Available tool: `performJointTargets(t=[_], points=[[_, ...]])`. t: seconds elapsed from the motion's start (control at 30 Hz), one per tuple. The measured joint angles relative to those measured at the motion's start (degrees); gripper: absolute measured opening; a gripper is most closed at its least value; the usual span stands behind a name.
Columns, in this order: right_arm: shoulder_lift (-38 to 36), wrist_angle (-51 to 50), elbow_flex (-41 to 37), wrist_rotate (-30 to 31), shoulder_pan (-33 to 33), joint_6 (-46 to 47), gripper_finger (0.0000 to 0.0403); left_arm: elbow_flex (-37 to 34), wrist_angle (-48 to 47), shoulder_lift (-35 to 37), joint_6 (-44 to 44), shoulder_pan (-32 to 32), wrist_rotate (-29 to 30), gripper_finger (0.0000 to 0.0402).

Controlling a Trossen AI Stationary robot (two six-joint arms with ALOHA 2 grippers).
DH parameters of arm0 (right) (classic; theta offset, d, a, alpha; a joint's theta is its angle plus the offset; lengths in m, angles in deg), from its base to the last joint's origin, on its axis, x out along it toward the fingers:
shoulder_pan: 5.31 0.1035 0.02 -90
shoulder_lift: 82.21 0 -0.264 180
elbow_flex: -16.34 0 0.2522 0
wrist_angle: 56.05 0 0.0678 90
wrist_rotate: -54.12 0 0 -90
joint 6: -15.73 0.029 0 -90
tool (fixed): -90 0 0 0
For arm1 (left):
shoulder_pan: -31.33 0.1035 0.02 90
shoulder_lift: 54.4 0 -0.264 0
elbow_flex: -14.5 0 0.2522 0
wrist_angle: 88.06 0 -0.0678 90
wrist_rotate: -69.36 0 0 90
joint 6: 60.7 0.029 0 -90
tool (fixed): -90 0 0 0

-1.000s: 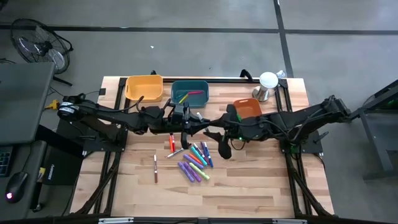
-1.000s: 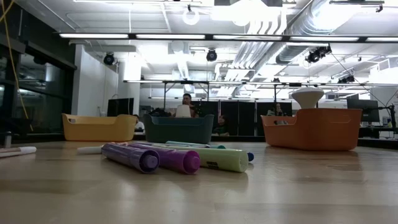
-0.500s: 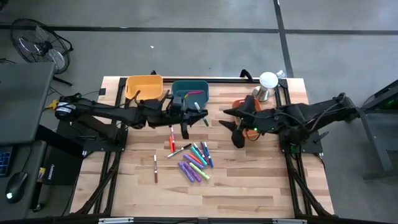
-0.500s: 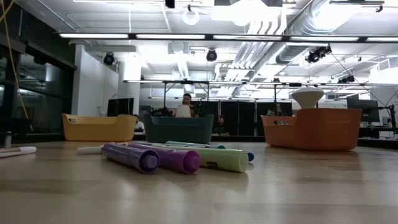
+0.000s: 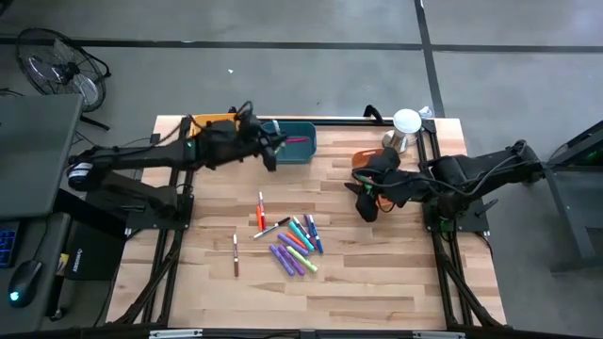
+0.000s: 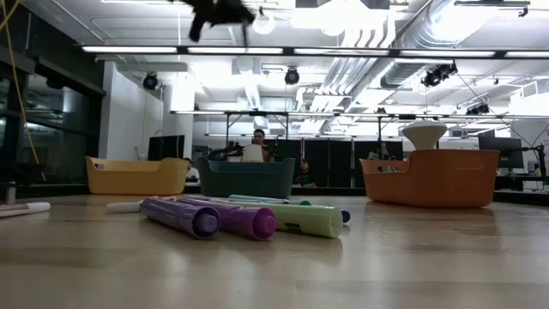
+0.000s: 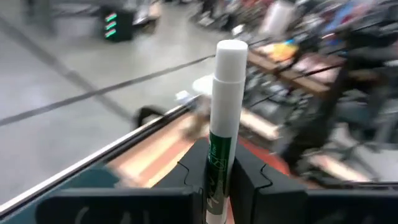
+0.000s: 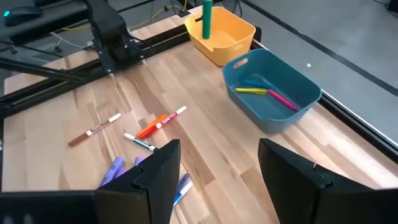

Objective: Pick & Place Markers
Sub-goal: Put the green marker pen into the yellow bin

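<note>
My left gripper [image 5: 270,153] hangs high over the left rim of the teal bin [image 5: 296,151], shut on a green marker with a white cap [image 7: 224,124]. The low view shows this gripper [image 6: 219,13] well above the bins. The other markers [image 5: 294,245] lie flat in a loose heap at mid-table, with a red one [image 5: 260,212] and a brown one [image 5: 236,254] apart. A yellow and a pink marker [image 8: 264,93] lie in the teal bin. My right gripper [image 5: 366,203] is open in the air beside the orange bin [image 5: 377,160], with nothing between its fingers. My left gripper pinches the marker's green barrel [image 7: 217,163] between its two fingers, which point about level and lie across it. The marker stands roughly upright with its white cap [image 7: 231,59] up, lifted clear of table and bins. Its lower end [image 8: 207,28] shows in the right wrist view.
A yellow bin [image 5: 219,122] stands left of the teal one at the far edge, partly under my left arm. A white-topped metal object [image 5: 405,127] stands at the far right. Bare wood lies near the front edge.
My left gripper has gone from above the marker heap toward the far edge and left, up to the teal bin, carrying the green marker and levelling out. My right gripper has drawn back toward the table's right edge, beside the orange bin.
</note>
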Motion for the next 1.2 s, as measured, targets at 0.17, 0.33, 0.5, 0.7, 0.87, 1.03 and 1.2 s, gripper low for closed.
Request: performJointTargets(t=[0.17, 0.33, 0.5, 0.7, 0.87, 1.03, 1.2], points=[[0.0, 0.0, 0.0, 1.13, -0.22, 0.02, 0.0205, 0.0, -11.07, 2.23, 1.03, 10.1, -5.08, 0.0027], [0.0, -0.2, 0.0, 3.3, -0.24, 0.02, 0.0205, -0.01, -20.32, 2.55, 3.59, 22.45, -13.15, 0.0027], [0.0, -0.2, 0.0, 6.15, -0.26, -0.46, 0.0204, -0.02, -24.51, 0.44, 10.75, 32.68, -20.87, 0.0027], [0.0, -1.01, 0.0, 7.33, -0.3, -0.18, 0.0206, -0.02, -30.05, -3.92, 13.75, 40.81, -23.47, 0.0027], [0.0, -2.73, 0.0, 7.34, -0.55, 1.05, 0.0205, -0.02, -32.78, -7.78, 9.49, 43.39, -21.14, 0.0027], [0.0, -2.86, 0.0, 7.6, -0.55, 1.05, 0.0205, -0.02, -32.61, -9.33, 2.29, 43.55, -14.38, 0.0027], [0.0, -3.83, 0.0, 7.44, -0.55, 1.07, 0.0206, -0.02, -35.77, -9.37, 11.93, 43.5, -11.57, 0.0027]])
